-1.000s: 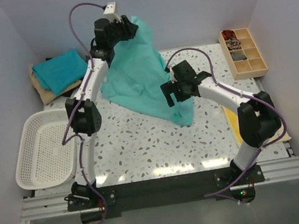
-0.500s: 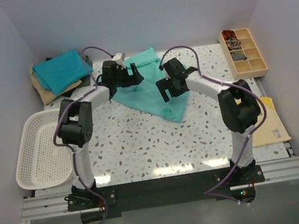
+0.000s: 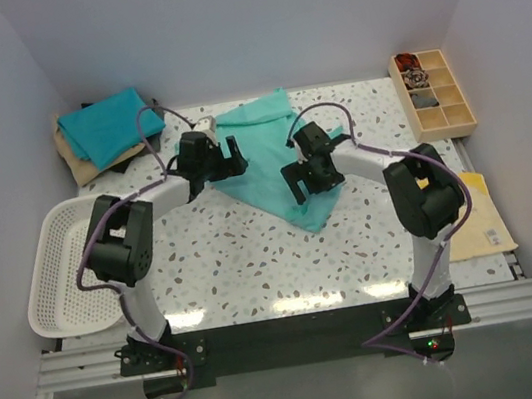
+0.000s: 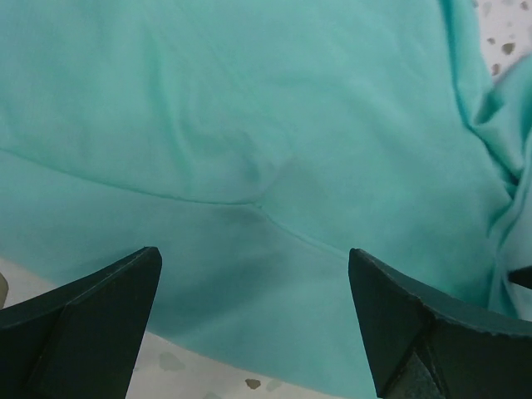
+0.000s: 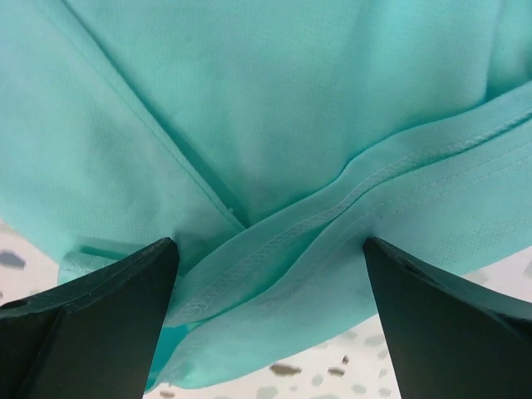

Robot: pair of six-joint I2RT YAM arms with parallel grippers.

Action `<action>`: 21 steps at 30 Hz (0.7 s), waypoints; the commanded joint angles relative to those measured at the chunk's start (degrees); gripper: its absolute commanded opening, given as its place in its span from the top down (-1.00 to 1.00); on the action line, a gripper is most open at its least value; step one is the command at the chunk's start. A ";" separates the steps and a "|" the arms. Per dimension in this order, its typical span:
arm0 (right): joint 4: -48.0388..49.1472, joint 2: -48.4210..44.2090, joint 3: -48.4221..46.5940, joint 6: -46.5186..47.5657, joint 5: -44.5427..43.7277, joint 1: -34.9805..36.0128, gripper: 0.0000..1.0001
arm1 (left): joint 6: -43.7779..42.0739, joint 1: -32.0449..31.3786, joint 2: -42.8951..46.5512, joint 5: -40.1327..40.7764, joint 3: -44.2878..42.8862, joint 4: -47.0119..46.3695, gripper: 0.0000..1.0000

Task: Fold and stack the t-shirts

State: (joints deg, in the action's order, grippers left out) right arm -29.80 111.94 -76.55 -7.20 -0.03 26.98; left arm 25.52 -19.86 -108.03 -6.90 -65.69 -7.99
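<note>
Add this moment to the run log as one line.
sea-green shirt: unfolded, crumpled on table | left gripper: open, over it | right gripper: open, over hem | teal shirt: folded, far-left

Sea-green t-shirt [image 5: 274, 108] between spread fingers [image 5: 91, 324]

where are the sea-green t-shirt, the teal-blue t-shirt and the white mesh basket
sea-green t-shirt [image 3: 265, 159], top view, middle of the cloth
teal-blue t-shirt [image 3: 111, 126], top view, centre of its folded top face
white mesh basket [image 3: 75, 270], top view, bare mesh floor
</note>
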 commanded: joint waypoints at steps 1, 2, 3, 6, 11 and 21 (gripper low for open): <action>-5.17 -3.30 7.63 -2.38 5.30 4.03 -0.97 | 1.46 -0.01 -4.46 3.20 -3.29 4.46 -1.00; -5.79 -3.48 8.26 -2.29 5.74 6.04 -0.97 | 1.46 0.08 -6.30 3.47 -4.09 5.00 -1.00; -6.58 -3.57 9.05 -2.03 6.44 7.46 -0.97 | 1.38 0.08 -7.19 3.64 -4.79 5.44 -1.00; -7.37 -3.84 11.34 -1.94 8.99 13.94 -0.97 | 0.24 0.08 -11.58 2.86 -9.44 7.37 -1.00; -6.50 -3.92 12.40 -2.73 15.23 25.55 -0.97 | -2.31 -0.01 -18.69 -0.66 -21.04 12.29 -1.00; -10.71 -4.36 2.65 1.13 14.11 38.67 -0.97 | -6.10 0.08 -27.05 -24.94 -40.65 11.34 -1.00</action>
State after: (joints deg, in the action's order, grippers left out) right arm -34.24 107.02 -71.24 -7.22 11.70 63.16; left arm 21.50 -19.90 -132.14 -15.44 -99.18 5.13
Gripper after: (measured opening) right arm 0.986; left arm 0.997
